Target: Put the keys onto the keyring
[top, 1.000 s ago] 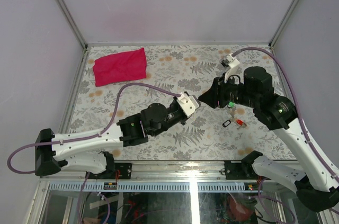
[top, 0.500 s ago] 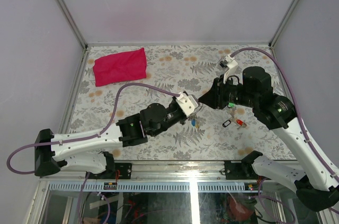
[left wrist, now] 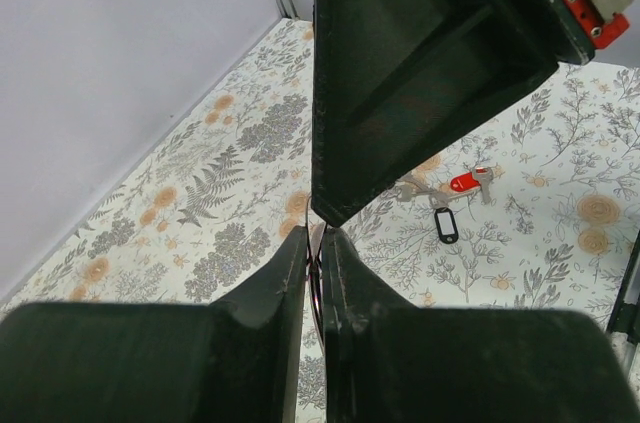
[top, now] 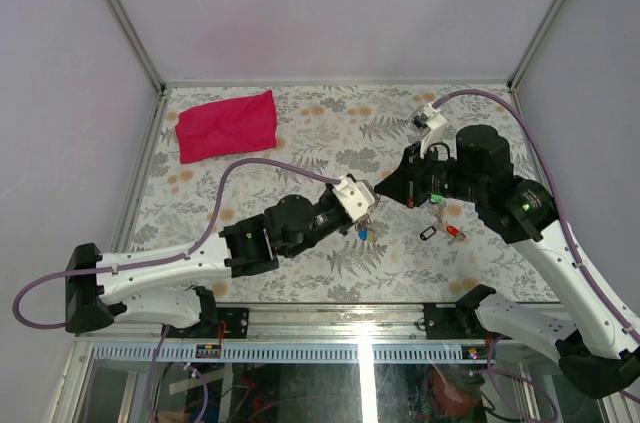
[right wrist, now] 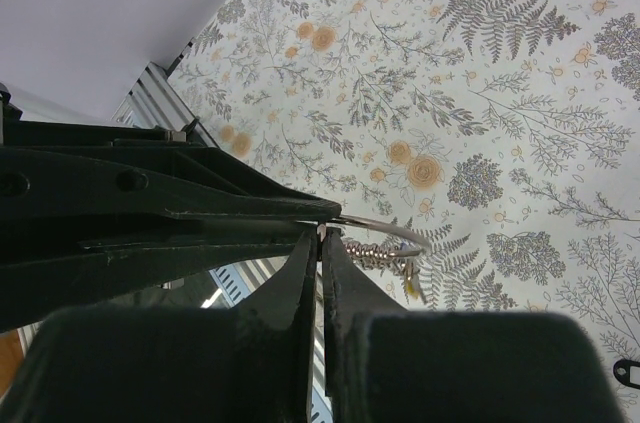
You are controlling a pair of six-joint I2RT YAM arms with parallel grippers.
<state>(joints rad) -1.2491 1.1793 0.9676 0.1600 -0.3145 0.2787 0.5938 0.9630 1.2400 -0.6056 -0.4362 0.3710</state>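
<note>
Right fingers [right wrist: 296,288] — apart a moment earlier — now pressed together at the keyring [right wrist: 385,230], itself clamped in the left fingers [left wrist: 280,288]; it is judged braced for threading.

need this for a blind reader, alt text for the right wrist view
The shut right gripper meets the left gripper tip to tip at a thin silver keyring, with a small metal cluster hanging under it. Floral table beneath.
</note>
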